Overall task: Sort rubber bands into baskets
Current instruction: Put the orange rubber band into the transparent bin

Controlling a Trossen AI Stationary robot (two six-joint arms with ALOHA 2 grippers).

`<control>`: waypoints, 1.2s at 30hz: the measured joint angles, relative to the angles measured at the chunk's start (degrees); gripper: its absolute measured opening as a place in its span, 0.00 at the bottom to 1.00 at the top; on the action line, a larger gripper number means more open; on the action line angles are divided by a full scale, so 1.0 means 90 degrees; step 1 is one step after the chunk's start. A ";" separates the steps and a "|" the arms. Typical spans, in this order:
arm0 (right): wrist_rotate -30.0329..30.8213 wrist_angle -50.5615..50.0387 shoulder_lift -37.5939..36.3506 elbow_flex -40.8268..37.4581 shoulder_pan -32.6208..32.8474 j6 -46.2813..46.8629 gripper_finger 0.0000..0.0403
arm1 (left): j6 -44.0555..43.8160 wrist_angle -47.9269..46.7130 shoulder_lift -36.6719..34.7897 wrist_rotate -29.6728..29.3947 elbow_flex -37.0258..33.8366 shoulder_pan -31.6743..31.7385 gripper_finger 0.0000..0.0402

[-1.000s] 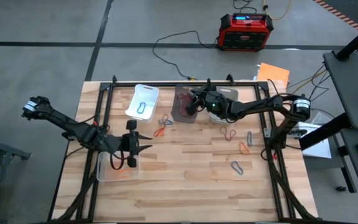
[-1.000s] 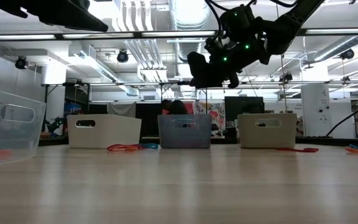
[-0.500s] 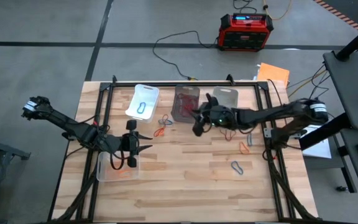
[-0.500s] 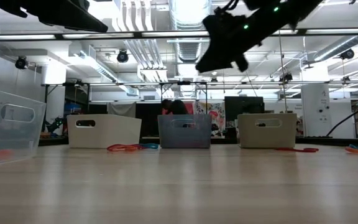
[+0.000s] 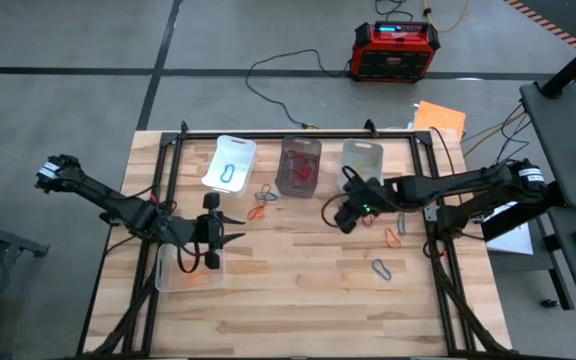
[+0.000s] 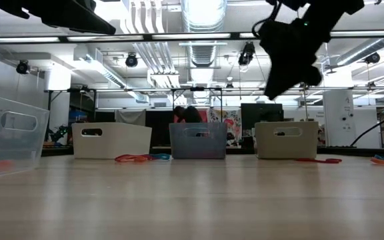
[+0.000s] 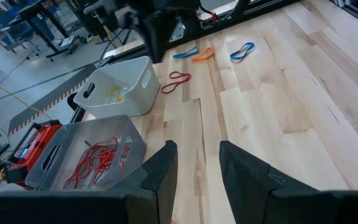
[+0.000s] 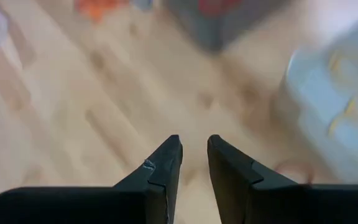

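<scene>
Over the right half of the table the right gripper [image 5: 346,215] hangs in the air, its fingers [image 8: 160,165] parted by a narrow gap with nothing between them. The nearest loose work, I'd judge, is the red rubber band [image 5: 368,214] lying flat on the wood just beyond it, toward the table's right edge, with its long axis running roughly across the table. An orange band [image 5: 393,239] and two blue bands [image 5: 382,268] lie further that way, close to the black frame rail [image 5: 430,215], so room narrows on that side. The bare wood toward the middle is open.

Along the far edge stand the white basket [image 5: 230,162], the smoky basket [image 5: 300,167] holding red bands, and a clear basket [image 5: 362,160]. More bands [image 5: 261,202] lie between the first two.

The left gripper [image 5: 211,243] waits over the near clear basket [image 5: 187,274], fingers [image 7: 159,171] apart and holding nothing; it is well apart from that red band, so the right arm is the nearer.
</scene>
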 joint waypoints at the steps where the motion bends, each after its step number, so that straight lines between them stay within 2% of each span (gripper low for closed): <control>1: -0.0250 -0.0154 0.0000 0.0000 0.0000 0.0188 0.19 | 0.0000 0.0000 0.0000 0.0000 0.0000 -0.0001 0.26; 4: -0.0878 -0.0672 0.0000 0.0000 0.0029 0.0704 0.21 | 0.0000 0.0000 0.0000 0.0000 -0.0002 0.0000 0.26; 8: -0.1272 -0.1485 0.0000 0.0000 0.0202 0.1302 0.22 | 0.0000 0.0000 0.0000 0.0000 -0.0002 -0.0001 0.26; 17: -0.1298 -0.2839 0.0000 -0.0084 0.0970 0.3214 0.26 | 0.0104 -0.0002 0.0000 0.0001 -0.0005 -0.0001 0.26; 21: -0.1420 -0.2923 0.0002 -0.0174 0.1282 0.3869 0.27 | 0.0198 -0.0004 0.0000 -0.0092 -0.0005 -0.0002 0.26; 28: -0.1397 -0.2927 0.0005 -0.0412 0.1603 0.4638 0.27 | 0.0276 -0.0253 -0.0028 -0.1330 0.0073 0.0000 0.26; 36: -0.1321 -0.2939 0.0015 -0.0648 0.1610 0.4778 0.25 | 0.0381 -0.0250 -0.0015 -0.1389 0.0078 0.0000 0.26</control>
